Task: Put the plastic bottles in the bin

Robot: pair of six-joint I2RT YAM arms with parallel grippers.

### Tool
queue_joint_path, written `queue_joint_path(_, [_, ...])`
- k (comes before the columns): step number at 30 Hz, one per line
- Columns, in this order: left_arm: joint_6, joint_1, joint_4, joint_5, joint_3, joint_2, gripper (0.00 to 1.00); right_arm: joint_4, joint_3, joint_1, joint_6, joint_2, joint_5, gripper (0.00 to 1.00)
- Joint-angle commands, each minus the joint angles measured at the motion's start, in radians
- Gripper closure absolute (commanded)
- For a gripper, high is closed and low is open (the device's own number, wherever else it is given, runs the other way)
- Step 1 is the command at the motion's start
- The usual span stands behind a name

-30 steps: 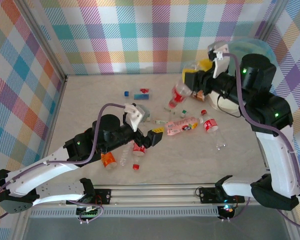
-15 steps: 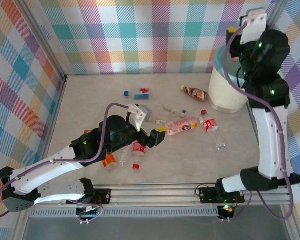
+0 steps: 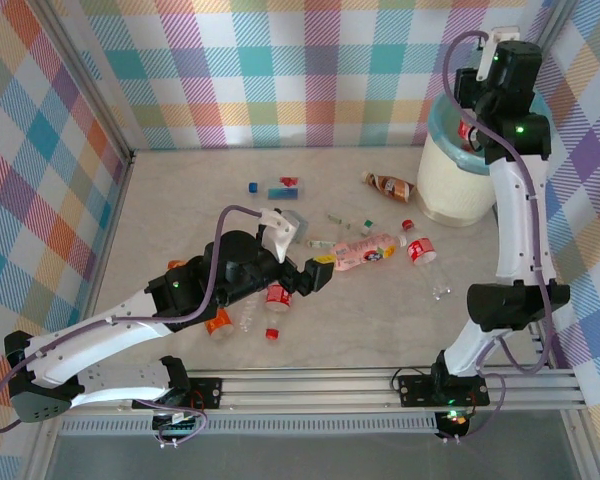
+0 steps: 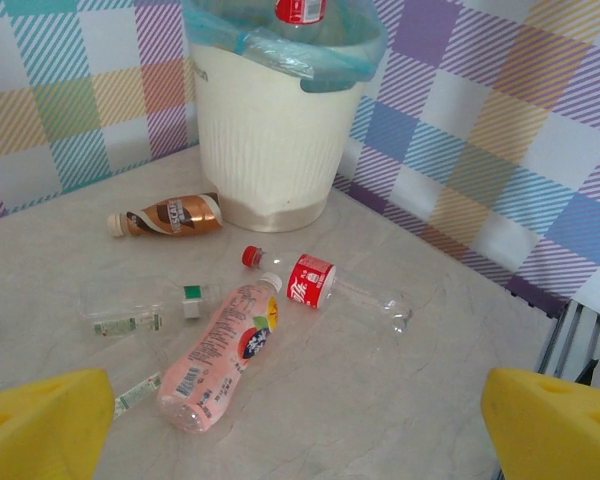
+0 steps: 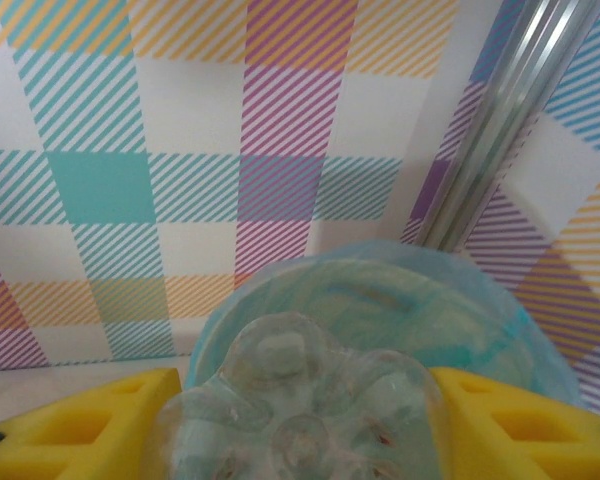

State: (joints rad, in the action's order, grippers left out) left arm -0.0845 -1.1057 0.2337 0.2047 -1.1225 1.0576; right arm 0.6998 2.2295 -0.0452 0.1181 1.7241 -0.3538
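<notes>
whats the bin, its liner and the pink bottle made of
Bin: likely rigid plastic, matte cream, ribbed wall. Liner: thin teal plastic film, glossy and crinkled over the rim. Pink bottle: probably plastic, smooth pink body with a printed label.

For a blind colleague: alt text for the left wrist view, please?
A cream bin with a blue bag stands by the checked wall, a red-labelled bottle at the top edge above its mouth. Before it on the table lie a pink bottle, a clear red-capped bottle and a brown bottle. The left gripper is open, its yellow fingers in the bottom corners.
</notes>
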Motion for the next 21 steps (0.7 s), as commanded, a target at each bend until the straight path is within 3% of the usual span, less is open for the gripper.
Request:
queue_joint_path(1, [-0.006, -0.009, 0.006, 0.026, 0.006, -0.008, 0.05, 0.018, 0.030, 0.005, -0.063, -0.003, 0.015, 0.45])
queue_joint_path(11, [0.019, -0.009, 0.023, 0.042, -0.013, 0.027, 0.05, 0.053, 0.026, 0.006, -0.085, 0.023, 0.012, 0.34])
queue_joint_path(21, [0.023, -0.009, 0.018, 0.023, -0.028, 0.050, 0.05, 0.049, 0.032, 0.008, -0.078, 0.026, 0.010, 0.30])
